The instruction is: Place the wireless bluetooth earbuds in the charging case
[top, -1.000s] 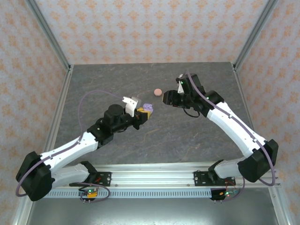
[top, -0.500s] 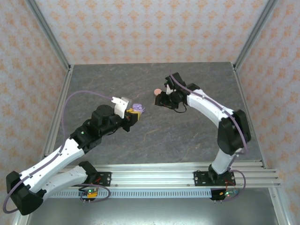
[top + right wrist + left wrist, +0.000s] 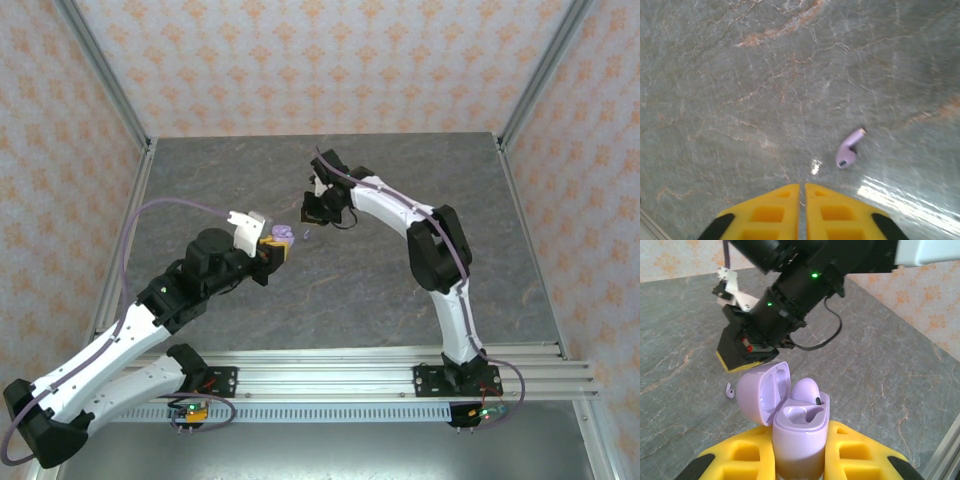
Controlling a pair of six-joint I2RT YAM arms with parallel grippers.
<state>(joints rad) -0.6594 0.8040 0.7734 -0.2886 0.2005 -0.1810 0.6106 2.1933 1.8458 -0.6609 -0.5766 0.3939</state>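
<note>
Top external: the left gripper pinches the lilac charging case, with the right gripper near it.
Left wrist: the case stands upright, lid tipped open leftward, with one seated earbud in it.
Right wrist: the right gripper's fingers are pressed together, empty; a loose earbud lies flat on the table, its stem pointing up-right, away from the fingertips

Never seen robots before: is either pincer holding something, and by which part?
The left pincer grips the open lilac case by its lower body; the right pincer is shut on nothing.
</note>
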